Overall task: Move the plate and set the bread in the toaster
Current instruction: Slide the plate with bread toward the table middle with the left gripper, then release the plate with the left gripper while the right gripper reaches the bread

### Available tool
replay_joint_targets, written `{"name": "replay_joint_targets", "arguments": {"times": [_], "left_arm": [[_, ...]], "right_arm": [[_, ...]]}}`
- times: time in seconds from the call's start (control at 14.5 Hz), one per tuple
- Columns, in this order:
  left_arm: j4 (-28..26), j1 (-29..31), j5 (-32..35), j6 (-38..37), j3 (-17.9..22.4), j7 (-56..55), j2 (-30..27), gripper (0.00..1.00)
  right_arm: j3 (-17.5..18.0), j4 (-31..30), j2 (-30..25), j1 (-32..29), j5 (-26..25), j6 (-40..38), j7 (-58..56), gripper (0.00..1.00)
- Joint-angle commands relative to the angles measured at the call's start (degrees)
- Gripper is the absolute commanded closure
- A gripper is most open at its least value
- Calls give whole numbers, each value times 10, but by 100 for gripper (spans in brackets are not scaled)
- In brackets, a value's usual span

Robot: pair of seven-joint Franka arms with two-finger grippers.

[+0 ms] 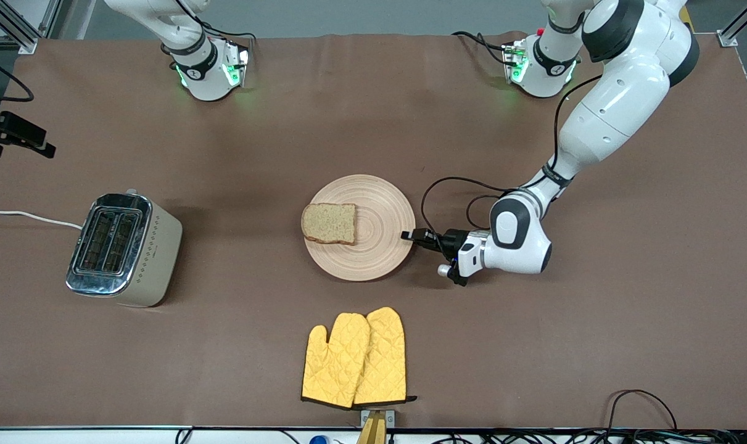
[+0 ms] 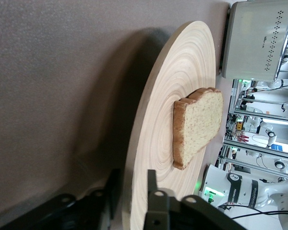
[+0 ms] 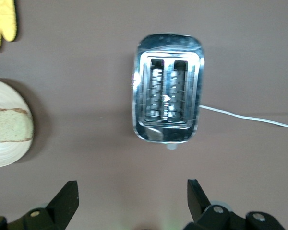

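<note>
The plate [image 1: 373, 246] sits mid-table, bread [image 1: 329, 223] on its toaster-side half. The left gripper [image 1: 408, 235] straddles its rim, jaws slightly apart, gripping nothing firmly. Back straight out, low. The right gripper [image 3: 132, 201] moves wide open, high up beyond the toaster [image 1: 122, 249].

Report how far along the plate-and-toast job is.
Done: nothing is clearly finished; the bread lies on the plate, and the toaster slots look empty. In hand: the left gripper is at the plate's rim toward the left arm's end, jaws straddling the edge, slightly apart. The right gripper moves open beyond the toaster. Left: loading the bread.
</note>
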Motion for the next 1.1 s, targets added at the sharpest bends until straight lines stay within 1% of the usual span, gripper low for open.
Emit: {"name": "replay_joint_targets", "arguments": {"times": [0.0,0.14,0.21,0.34,0.41,0.62,0.76,0.83,0.89,0.96,1.03], "left_arm": [[-11,19,-14,-1,-3,-2,-17,0],[-6,42,-14,-2,-3,-3,-32,0],[0,53,-8,-3,-3,-20,-44,0],[25,65,14,-9,-3,-100,-78,0],[38,65,50,-9,-3,-165,-96,0],[84,68,182,-13,-4,-336,-136,0],[102,70,266,-49,-4,-424,-173,0],[108,70,303,-70,-3,-463,-192,0],[112,70,346,-92,-3,-506,-213,0],[113,78,386,-115,-7,-548,-231,0],[115,83,422,-133,-10,-571,-246,0]], "right_arm": [[2,-11,4,9,40,-3,-4,0],[2,-12,4,34,49,-1,-3,0],[2,-18,9,40,70,0,-2,0],[1,-38,24,45,138,10,-2,0],[1,-43,37,55,156,23,-2,0],[2,-64,82,101,164,70,3,0],[2,-105,102,137,168,138,4,0],[2,-128,105,157,190,173,7,0],[2,-151,116,172,229,208,24,0],[2,-162,129,182,256,225,35,0],[1,-166,147,202,271,236,36,0]]}}
